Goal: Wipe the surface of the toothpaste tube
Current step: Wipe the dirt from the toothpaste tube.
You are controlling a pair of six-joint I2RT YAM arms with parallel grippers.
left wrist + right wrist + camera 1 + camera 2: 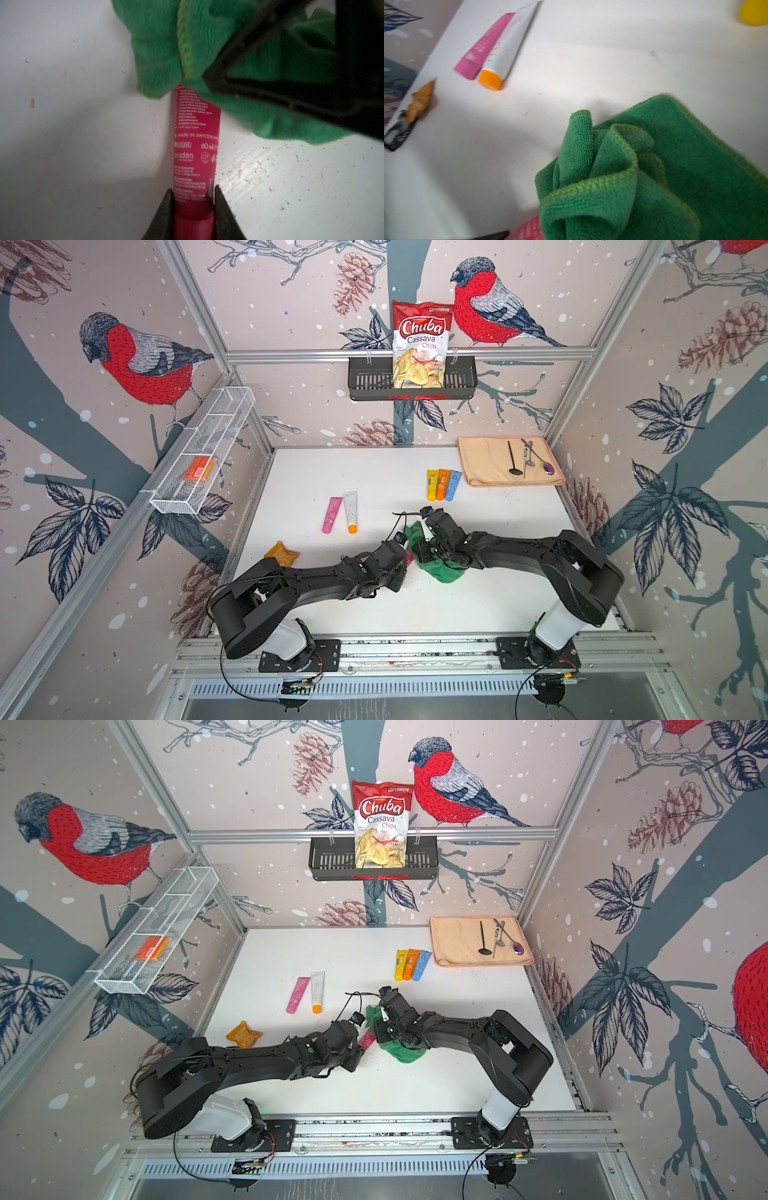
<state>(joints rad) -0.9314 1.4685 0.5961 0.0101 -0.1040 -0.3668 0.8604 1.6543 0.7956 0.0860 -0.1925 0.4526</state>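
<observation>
Red toothpaste tube (196, 145) looks light, squishy and slick, so the left gripper (193, 190) pinching its stiffer cap end makes sense, while the right gripper (420, 549) is clamped on the green cloth (158, 52).

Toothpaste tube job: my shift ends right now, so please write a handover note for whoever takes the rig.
The left gripper is shut on the red toothpaste tube, near one end.
The right gripper is shut on the bunched green cloth.
The cloth lies over the tube's other end, low over the white table.
Done: both grips made, cloth on the tube.
Left: wipe along the printed length that shows bare toward the left gripper. How much is already wiped cannot be told.
</observation>
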